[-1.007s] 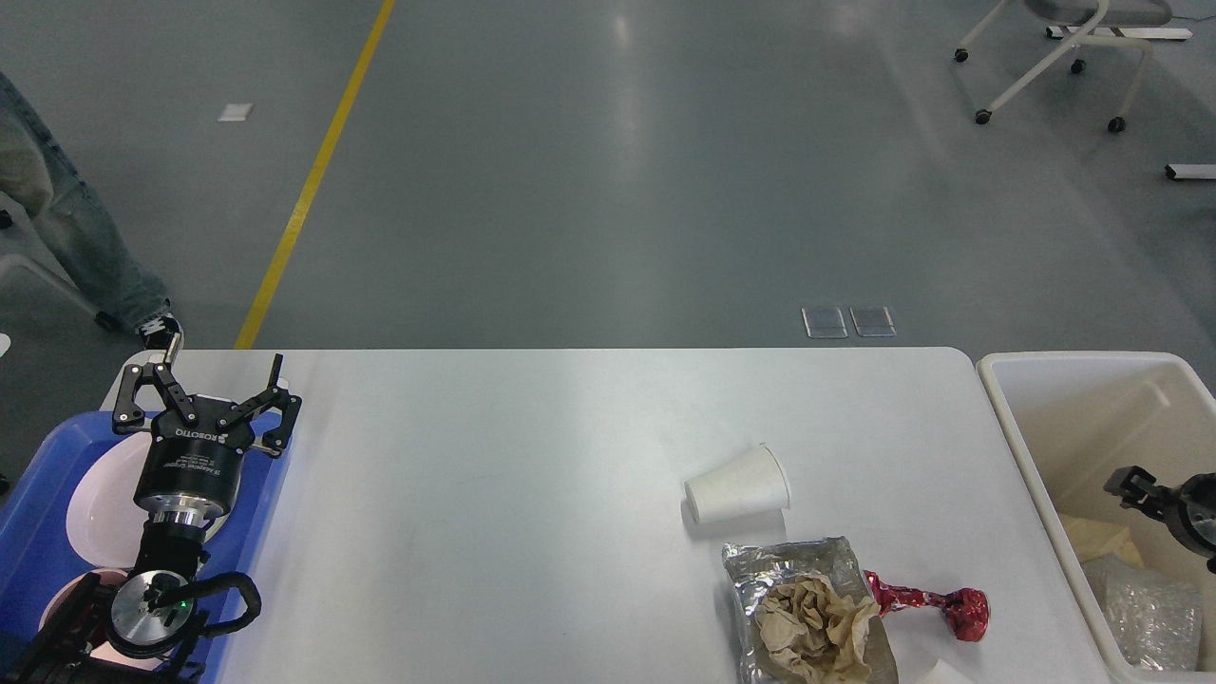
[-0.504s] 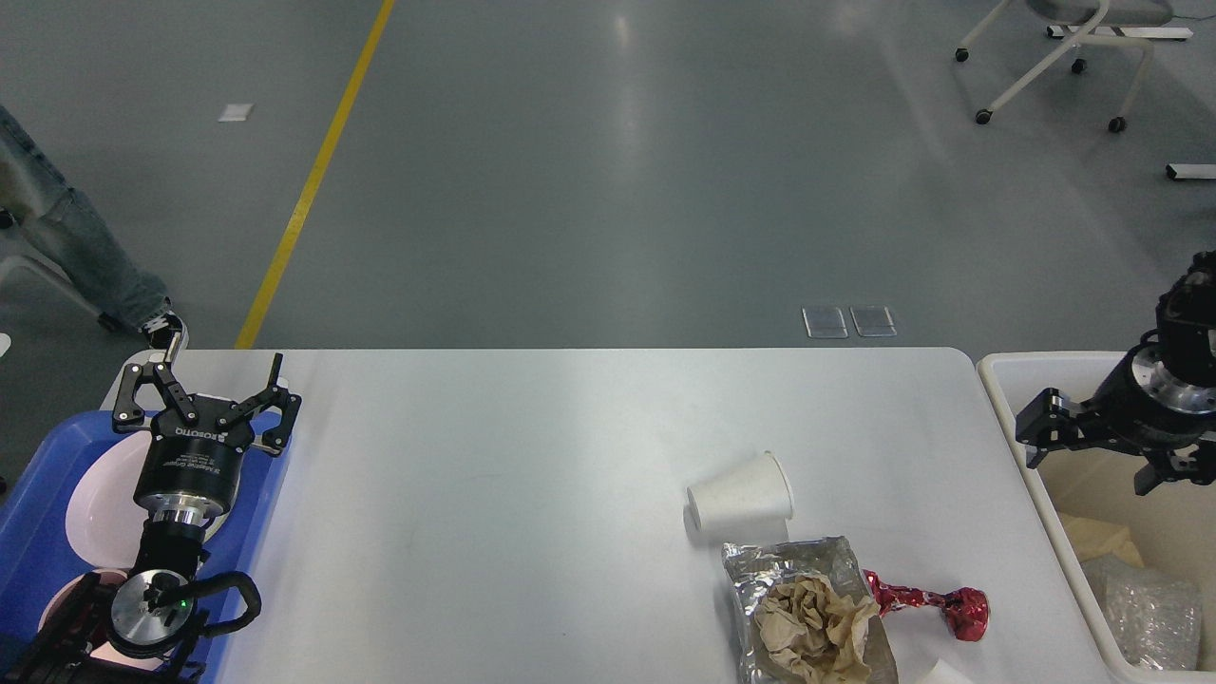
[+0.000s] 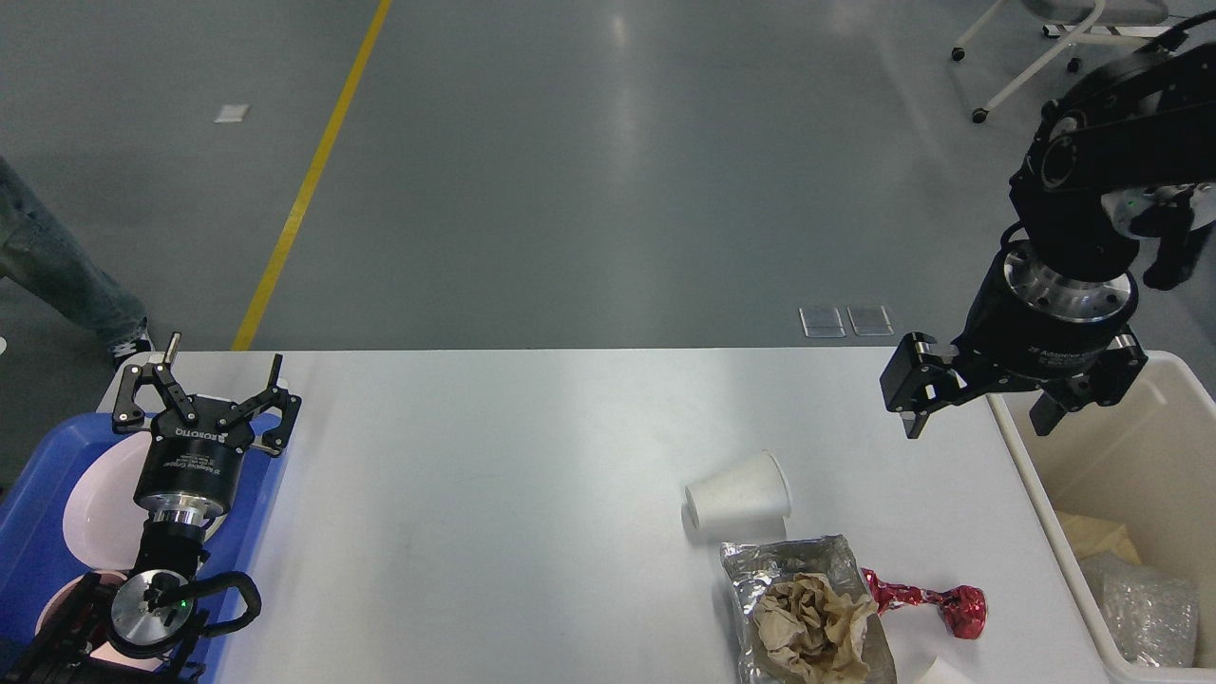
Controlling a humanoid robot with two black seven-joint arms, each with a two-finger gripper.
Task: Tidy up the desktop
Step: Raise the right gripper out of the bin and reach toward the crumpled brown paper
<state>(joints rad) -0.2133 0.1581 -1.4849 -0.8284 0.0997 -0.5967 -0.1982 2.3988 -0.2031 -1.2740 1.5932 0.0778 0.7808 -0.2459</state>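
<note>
right gripper (image 3: 978, 418) hovering spread, empty, over desktop (image 3: 532, 456); left gripper (image 3: 204, 404) spread, empty; frame cropping silver bag (image 3: 807, 608)

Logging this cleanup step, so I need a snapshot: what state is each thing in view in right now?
paper cup: tipped on its side on the desktop
silver foil bag: lying flat, torn open
brown paper: crumpled, on the bag
red foil wrapper: twisted, lying beside the bag
cream bin: open, holding some trash
blue tray: holding white plates
left gripper: open, empty
right gripper: open, empty, raised
</note>
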